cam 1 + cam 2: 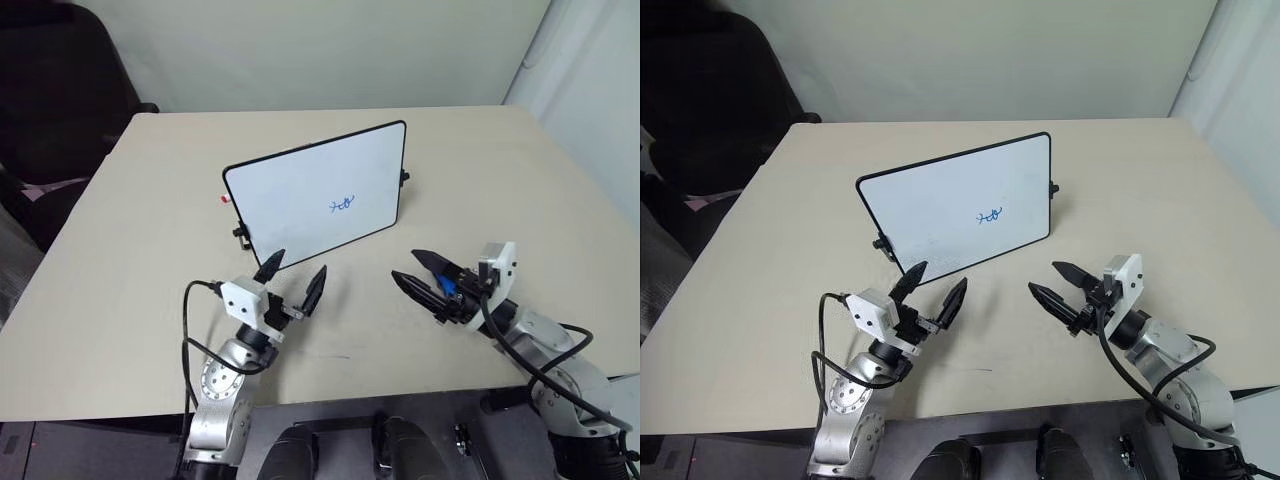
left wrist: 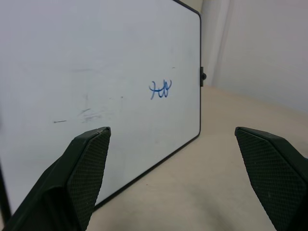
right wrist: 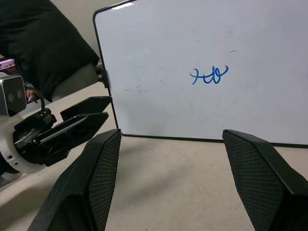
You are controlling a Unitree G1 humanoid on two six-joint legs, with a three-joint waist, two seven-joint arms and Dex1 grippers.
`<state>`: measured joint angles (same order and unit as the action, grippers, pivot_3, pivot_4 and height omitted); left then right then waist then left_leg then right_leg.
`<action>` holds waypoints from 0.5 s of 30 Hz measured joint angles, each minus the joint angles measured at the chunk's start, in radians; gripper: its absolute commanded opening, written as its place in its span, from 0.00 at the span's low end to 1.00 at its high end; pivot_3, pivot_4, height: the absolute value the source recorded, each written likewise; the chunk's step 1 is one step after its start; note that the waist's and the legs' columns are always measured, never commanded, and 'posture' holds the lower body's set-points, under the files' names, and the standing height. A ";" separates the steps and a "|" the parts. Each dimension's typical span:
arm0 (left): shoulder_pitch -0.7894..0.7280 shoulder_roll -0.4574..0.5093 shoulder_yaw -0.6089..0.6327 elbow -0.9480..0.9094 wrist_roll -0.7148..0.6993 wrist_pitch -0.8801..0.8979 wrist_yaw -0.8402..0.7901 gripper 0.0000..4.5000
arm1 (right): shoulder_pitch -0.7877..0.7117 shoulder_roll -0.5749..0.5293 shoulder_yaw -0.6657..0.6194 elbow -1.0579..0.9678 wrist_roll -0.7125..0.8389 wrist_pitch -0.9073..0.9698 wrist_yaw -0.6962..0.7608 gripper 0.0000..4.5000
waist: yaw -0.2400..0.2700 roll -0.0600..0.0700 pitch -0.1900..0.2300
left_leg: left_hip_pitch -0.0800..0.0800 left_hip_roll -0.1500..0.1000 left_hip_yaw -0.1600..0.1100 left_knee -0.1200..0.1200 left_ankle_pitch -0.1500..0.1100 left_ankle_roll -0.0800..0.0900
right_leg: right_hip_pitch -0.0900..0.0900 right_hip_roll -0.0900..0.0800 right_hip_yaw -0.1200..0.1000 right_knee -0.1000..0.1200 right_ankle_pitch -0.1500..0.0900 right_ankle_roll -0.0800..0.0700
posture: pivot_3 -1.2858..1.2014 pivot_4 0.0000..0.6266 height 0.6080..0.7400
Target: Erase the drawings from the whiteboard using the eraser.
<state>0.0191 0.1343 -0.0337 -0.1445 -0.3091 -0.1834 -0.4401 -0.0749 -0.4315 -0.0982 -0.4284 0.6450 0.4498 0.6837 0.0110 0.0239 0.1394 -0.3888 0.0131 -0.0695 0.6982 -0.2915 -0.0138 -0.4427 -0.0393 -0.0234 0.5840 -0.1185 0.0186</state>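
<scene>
In the eye views, the whiteboard [image 1: 300, 190] stands leaning back on the tabletop [image 1: 120, 260], and the drawings [image 1: 343, 205] are a little blue scribble on its right half. Our left gripper [image 1: 298, 275] hangs just in front of the board's lower edge with its jaws wide apart and nothing in them. Our right gripper [image 1: 406, 265] is off to the right, jaws wide apart too. A small blue bit, likely the eraser [image 1: 447, 286], lies on the table beneath those jaws; it is not gripped. From the left wrist, we see faint grey smudges on the board that the eye views do not show, and a black side clip [image 2: 202, 76]. From the right wrist, the scribble is straight ahead, and nothing sits between the tips. To do this well, we think we should steady the board first, then rub gently so it does not tip.
</scene>
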 measured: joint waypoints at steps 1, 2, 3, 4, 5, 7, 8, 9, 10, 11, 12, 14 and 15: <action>-0.003 0.000 0.001 0.008 -0.006 0.000 -0.005 1.00 | 0.001 0.000 0.000 -0.006 0.000 0.001 -0.005 0.79 | 0.000 0.000 0.000 | 0.000 0.000 0.000 0.000 0.000 0.000 | 0.000 0.000 0.000 0.000 0.000 0.000 | 0.52 0.24 0.98; -0.008 0.000 0.003 0.017 -0.010 0.000 -0.012 1.00 | 0.004 0.000 0.000 -0.013 0.001 0.001 -0.008 0.79 | 0.000 0.000 0.000 | 0.000 0.000 0.000 0.000 0.000 0.000 | 0.000 0.000 0.000 0.000 0.000 0.000 | 0.52 0.24 0.98; -0.015 0.002 0.005 0.028 -0.012 0.000 -0.014 1.00 | 0.005 0.000 -0.001 -0.016 0.003 0.002 -0.010 0.79 | 0.000 0.000 0.000 | 0.000 0.000 0.000 0.000 0.000 0.000 | 0.000 0.000 0.000 0.000 0.000 0.000 | 0.52 0.24 0.98; -0.022 0.002 0.007 0.034 -0.012 0.000 -0.017 1.00 | 0.006 0.000 -0.002 -0.017 0.005 0.006 -0.017 0.79 | 0.000 0.000 0.000 | 0.000 0.000 0.000 0.000 0.000 0.000 | 0.000 0.000 0.000 0.000 0.000 0.000 | 0.52 0.24 0.98; -0.027 0.002 0.010 0.039 -0.014 0.000 -0.019 1.00 | 0.007 -0.001 -0.004 -0.018 0.007 0.018 -0.030 0.79 | 0.000 0.000 0.000 | 0.000 0.000 0.000 0.000 0.000 0.000 | 0.000 0.000 0.000 0.000 0.000 0.000 | 0.52 0.24 0.98; -0.035 0.003 0.018 0.047 -0.017 -0.001 -0.021 1.00 | 0.007 -0.008 -0.004 -0.021 0.007 0.054 -0.063 0.79 | 0.000 0.000 0.000 | 0.000 0.000 0.000 0.000 0.000 0.000 | 0.000 0.000 0.000 0.000 0.000 0.000 | 0.52 0.24 0.98; -0.035 0.003 0.020 0.049 -0.017 -0.001 -0.022 1.00 | 0.007 -0.013 -0.004 -0.023 0.007 0.071 -0.076 0.79 | 0.000 0.000 0.000 | 0.000 0.000 0.000 0.000 0.000 0.000 | 0.000 0.000 0.000 0.000 0.000 0.000 | 0.52 0.24 0.98; -0.035 0.003 0.019 0.053 -0.018 -0.002 -0.027 1.00 | 0.007 -0.022 -0.004 -0.028 0.007 0.095 -0.094 0.79 | 0.000 0.000 0.000 | 0.000 0.000 0.000 0.000 0.000 0.000 | 0.000 0.000 0.000 0.000 0.000 0.000 | 0.52 0.24 0.98; -0.035 0.002 0.019 0.056 -0.018 -0.002 -0.032 1.00 | 0.004 -0.034 -0.004 -0.034 0.006 0.121 -0.110 0.79 | 0.000 0.000 0.000 | 0.000 0.000 0.000 0.000 0.000 0.000 | 0.000 0.000 0.000 0.000 0.000 0.000 | 0.52 0.24 0.98; -0.036 0.001 0.018 0.062 -0.019 -0.001 -0.036 1.00 | -0.010 -0.065 -0.001 -0.040 0.000 0.168 -0.134 0.79 | 0.000 0.000 0.000 | 0.000 0.000 0.000 0.000 0.000 -0.001 | 0.000 0.000 0.000 0.000 0.000 0.000 | 0.52 0.24 0.98; -0.037 0.000 0.017 0.067 -0.019 -0.001 -0.038 1.00 | -0.031 -0.099 -0.001 -0.044 -0.006 0.210 -0.157 0.79 | 0.000 0.000 0.000 | 0.000 0.000 0.001 0.000 0.000 -0.001 | 0.000 0.000 0.000 0.000 0.000 0.000 | 0.52 0.24 0.98; -0.038 -0.002 0.017 0.068 -0.018 -0.002 -0.039 1.00 | -0.081 -0.142 -0.014 -0.051 -0.012 0.265 -0.192 0.87 | 0.000 0.000 0.000 | 0.000 0.000 0.001 0.000 0.000 -0.001 | 0.000 0.000 0.000 0.000 0.000 0.000 | 0.52 0.24 0.98; -0.038 -0.004 0.017 0.068 -0.018 -0.002 -0.040 1.00 | -0.109 -0.161 -0.020 -0.054 -0.011 0.295 -0.204 0.91 | 0.000 0.000 0.000 | 0.000 0.000 0.001 0.000 0.000 -0.001 | 0.000 0.000 0.000 0.000 0.000 0.000 | 0.52 0.24 0.98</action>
<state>-0.0186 0.1304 -0.0171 -0.0761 -0.3275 -0.1851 -0.4798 -0.1835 -0.5929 -0.1184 -0.4827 0.6338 0.7447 0.4793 0.0109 0.0237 0.1396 -0.3888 0.0129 -0.0690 0.6986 -0.2912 -0.0144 -0.4426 -0.0395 -0.0230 0.5844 -0.1185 0.0187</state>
